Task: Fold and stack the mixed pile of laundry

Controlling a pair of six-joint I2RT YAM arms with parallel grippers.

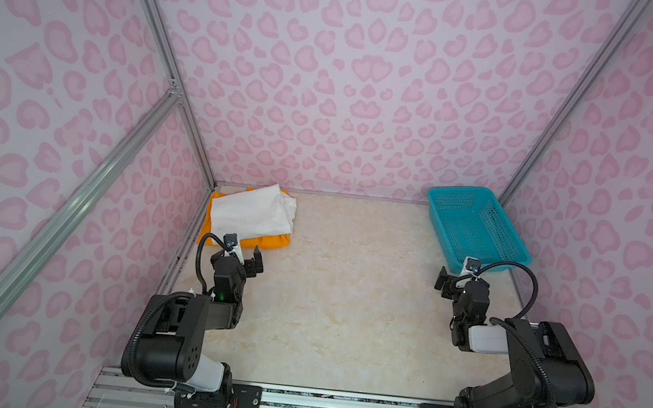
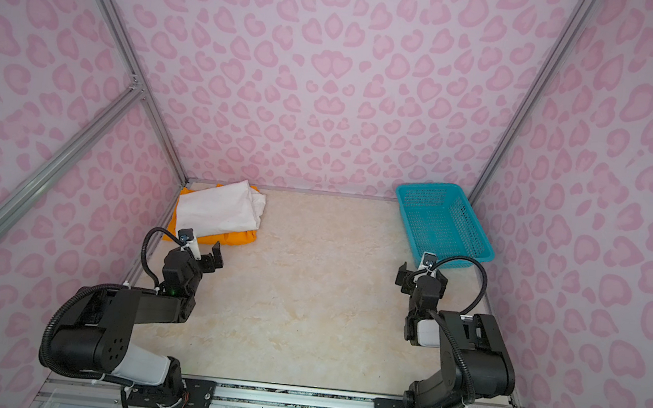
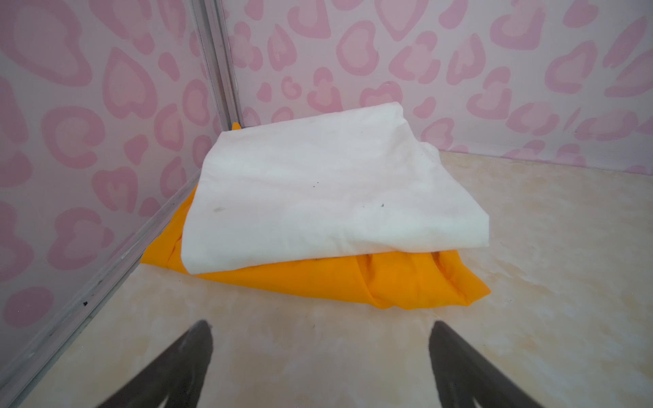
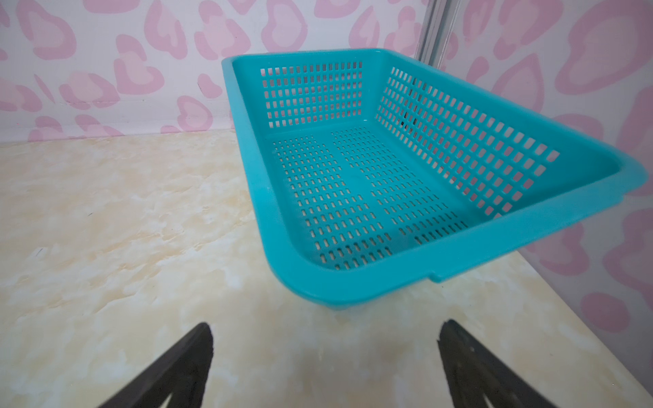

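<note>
Bright, even, soft light with hardly any shadow.
Both top views look slightly soft, and wide-angle stretch enlarges the wall [image 1: 373, 72] pattern toward the edges. In the wrist views the left claw [image 3: 321, 323] and right claw [image 4: 327, 323] are dark, blurred, out of focus; the glossy surface [image 3: 530, 247] carries a pale sheen.

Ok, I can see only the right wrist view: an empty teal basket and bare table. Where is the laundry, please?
Observer: In the far left corner. The white T-shirt lies folded on top of the orange shorts.
Operator: Is the left gripper holding them?
Observer: No. The left gripper is open, short of the clothes and touching nothing.
Operator: Does the shirt's print show?
Observer: No, only plain white fabric faces up in the left wrist view.
</note>
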